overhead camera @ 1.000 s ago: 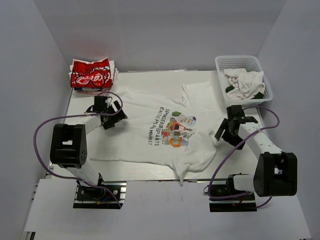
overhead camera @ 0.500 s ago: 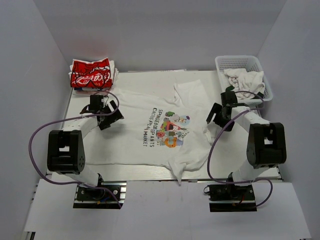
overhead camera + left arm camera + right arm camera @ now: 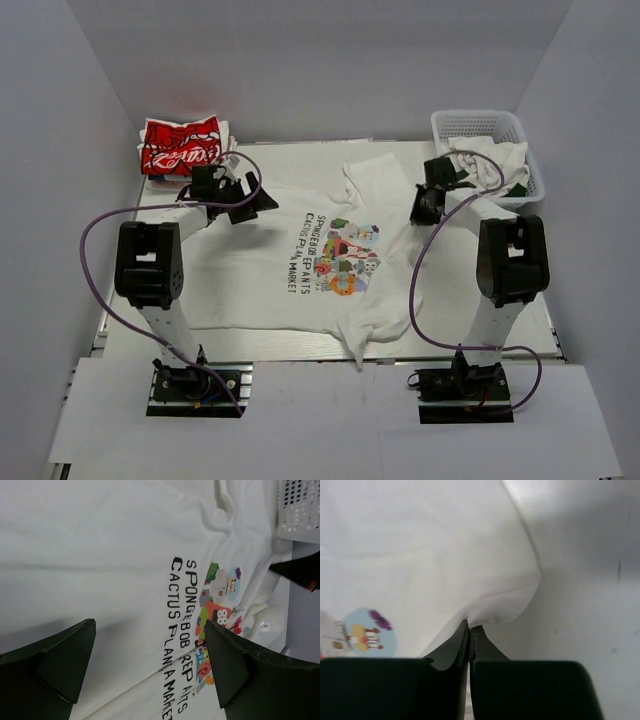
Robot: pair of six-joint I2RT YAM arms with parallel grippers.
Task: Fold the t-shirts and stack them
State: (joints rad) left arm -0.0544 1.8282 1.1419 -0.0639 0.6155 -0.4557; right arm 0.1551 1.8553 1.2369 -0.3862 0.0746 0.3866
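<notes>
The right gripper's [image 3: 469,629] jaws are pressed together, and a folded bit of the white t-shirt's [image 3: 250,270] right edge runs into their tips, so they look to be pinching it. The left gripper [image 3: 150,650] hangs with its jaws spread wide over the shirt's left part, and the plain cloth beside the dark lettering shows between its fingers. The shirt itself lies spread across the table [image 3: 300,152], print up. The red t-shirt [image 3: 180,148] sits folded in the far left corner. A white basket [image 3: 480,121] holding crumpled cloth stands at the far right.
</notes>
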